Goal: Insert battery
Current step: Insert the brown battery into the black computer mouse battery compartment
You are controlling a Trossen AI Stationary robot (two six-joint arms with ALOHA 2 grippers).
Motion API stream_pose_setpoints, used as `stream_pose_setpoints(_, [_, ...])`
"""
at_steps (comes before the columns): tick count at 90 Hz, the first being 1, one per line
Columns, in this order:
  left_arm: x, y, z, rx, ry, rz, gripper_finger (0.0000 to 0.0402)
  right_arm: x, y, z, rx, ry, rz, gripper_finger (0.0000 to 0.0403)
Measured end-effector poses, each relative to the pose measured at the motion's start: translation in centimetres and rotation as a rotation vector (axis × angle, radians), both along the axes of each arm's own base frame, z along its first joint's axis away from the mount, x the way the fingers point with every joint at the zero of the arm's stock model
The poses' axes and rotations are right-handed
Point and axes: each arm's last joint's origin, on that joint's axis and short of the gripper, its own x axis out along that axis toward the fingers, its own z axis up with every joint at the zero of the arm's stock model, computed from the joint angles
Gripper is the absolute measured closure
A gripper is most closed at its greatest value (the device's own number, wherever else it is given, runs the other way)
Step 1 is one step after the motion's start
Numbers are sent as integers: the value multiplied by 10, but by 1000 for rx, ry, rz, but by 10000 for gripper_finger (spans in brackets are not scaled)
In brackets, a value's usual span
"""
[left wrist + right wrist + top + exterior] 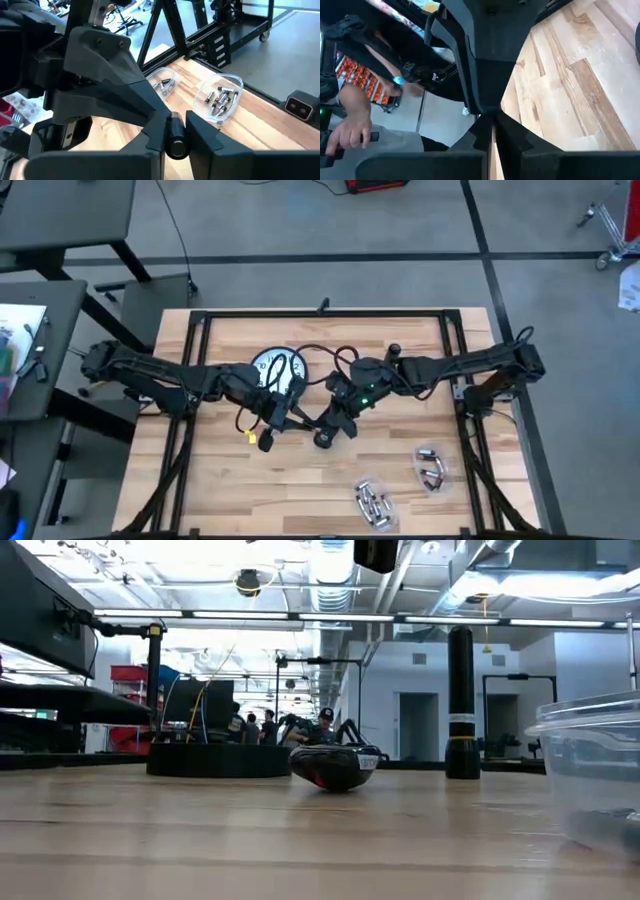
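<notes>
The left gripper's (175, 137) fingers clamp a dark cylindrical battery (175, 136) above the wooden counter (300, 480), just beside the round white clock (277, 368). The right gripper's (491, 132) fingers are pressed together nearby.

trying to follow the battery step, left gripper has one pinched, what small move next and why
Probably lay the battery held in the left gripper on the counter in front of the clock, since the clock lies just beside that arm and the battery is not yet in it.
</notes>
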Motion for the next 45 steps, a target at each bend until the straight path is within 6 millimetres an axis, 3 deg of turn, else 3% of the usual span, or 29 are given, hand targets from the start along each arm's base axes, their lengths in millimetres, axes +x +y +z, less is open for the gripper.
stream_pose_setpoints(18, [-12, 6, 17, -12, -70, 97, 374, -29, -9, 26, 39, 5, 23, 317])
stream_pose_setpoints(30, [-17, 9, 36, -10, -136, 141, 374, -48, -14, 44, -77, -53, -140, 260])
stream_pose_setpoints(39, [-19, 10, 53, 26, -194, 166, 374, -48, -12, 53, -174, -183, -304, 226])
stream_pose_setpoints(45, [-20, 11, 62, 48, -222, 178, 374, -40, -9, 53, -188, -280, -317, 211])
